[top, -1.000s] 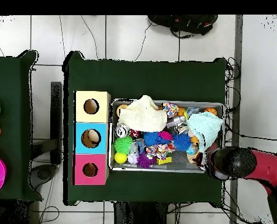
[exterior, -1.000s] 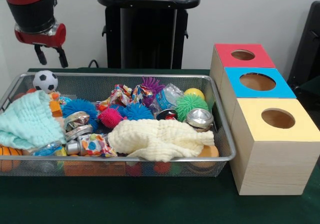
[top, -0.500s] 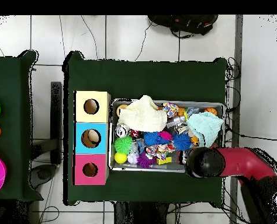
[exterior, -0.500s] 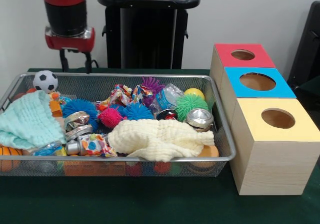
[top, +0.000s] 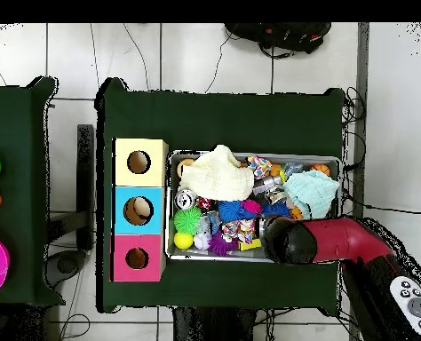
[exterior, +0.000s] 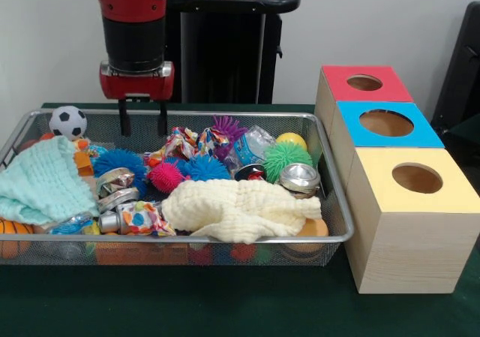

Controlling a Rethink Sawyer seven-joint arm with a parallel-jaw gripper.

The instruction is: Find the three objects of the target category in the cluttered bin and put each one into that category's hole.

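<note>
The bin [exterior: 225, 239], a shallow silver wire-mesh basket, is full of clutter: a mint cloth [exterior: 41, 179], a pale yellow cloth [exterior: 240, 208], spiky balls in blue [exterior: 120, 163], pink [exterior: 166, 176], green [exterior: 286, 157] and purple [exterior: 227, 128], a small soccer ball [exterior: 68, 121], a yellow ball [exterior: 291, 139], a metal tin [exterior: 299, 178] and crumpled wrappers [exterior: 180, 143]. My gripper [exterior: 142, 121] is open and empty. It hangs over the bin's far rim, left of centre, behind the blue spiky ball. In the overhead view the red arm [top: 338, 241] covers the gripper at the bin's [top: 168, 204] lower edge.
Three wooden boxes with round holes stand right of the bin: red top [exterior: 365, 83], blue top [exterior: 386, 123], yellow top [exterior: 416, 178]. In the overhead view they are left of the bin [top: 139, 210]. A small basketball [exterior: 11, 236] lies at the bin's front left corner.
The arm has swung to the right in the front view, from the bin's left end to over its far rim, and has come lower. The gripper stays open and empty.
</note>
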